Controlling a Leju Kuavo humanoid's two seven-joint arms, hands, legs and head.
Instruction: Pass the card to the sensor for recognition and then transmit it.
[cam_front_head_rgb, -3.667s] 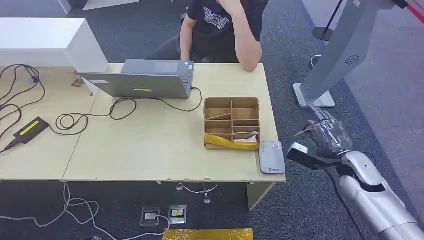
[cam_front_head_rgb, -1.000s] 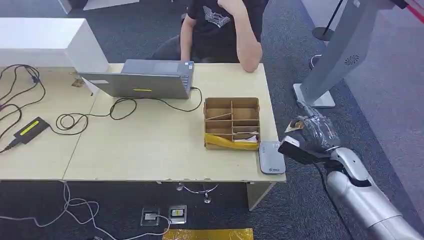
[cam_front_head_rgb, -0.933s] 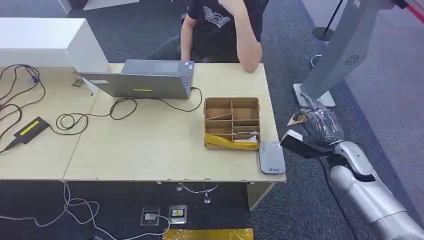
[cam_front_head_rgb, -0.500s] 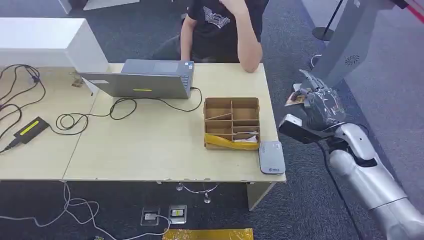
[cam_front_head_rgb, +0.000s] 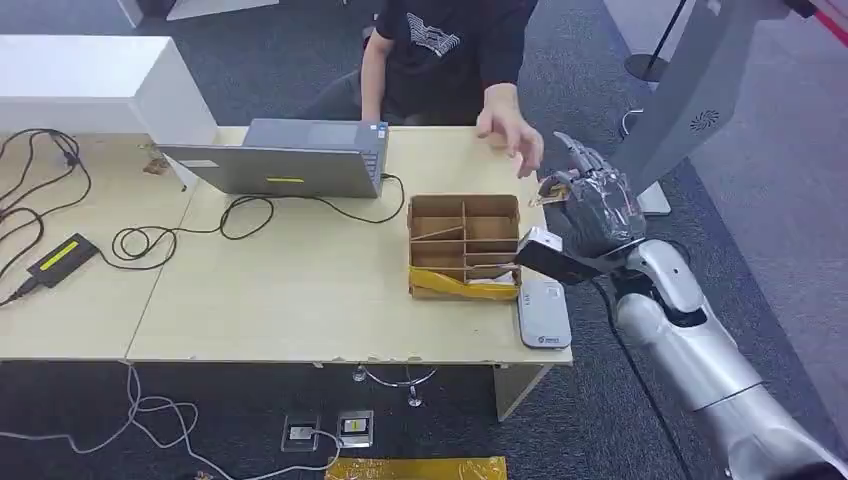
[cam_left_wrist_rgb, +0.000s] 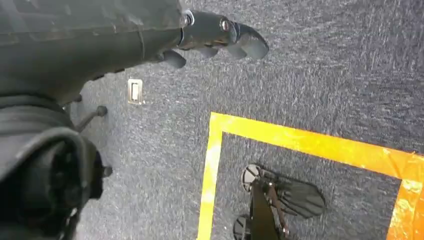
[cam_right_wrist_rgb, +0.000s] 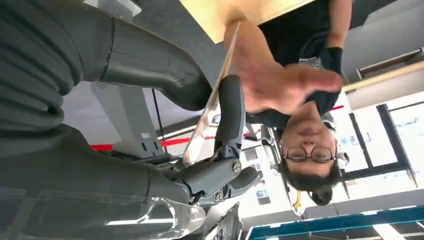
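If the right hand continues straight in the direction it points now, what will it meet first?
Most likely the person's hand, reaching just beyond the card that the right hand holds out. Depth is unclear, so the exact contact is uncertain.

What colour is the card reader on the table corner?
Light grey reader, clearest in the head view.

The robot's silver right arm (cam_front_head_rgb: 700, 370) carries a black cable and ends in a dark, plastic-wrapped right hand (cam_front_head_rgb: 595, 205).

Light wooden desk (cam_front_head_rgb: 300, 300) on dark grey carpet (cam_front_head_rgb: 780, 200), yellow floor tape (cam_left_wrist_rgb: 310, 145), bright windows (cam_right_wrist_rgb: 395, 135).
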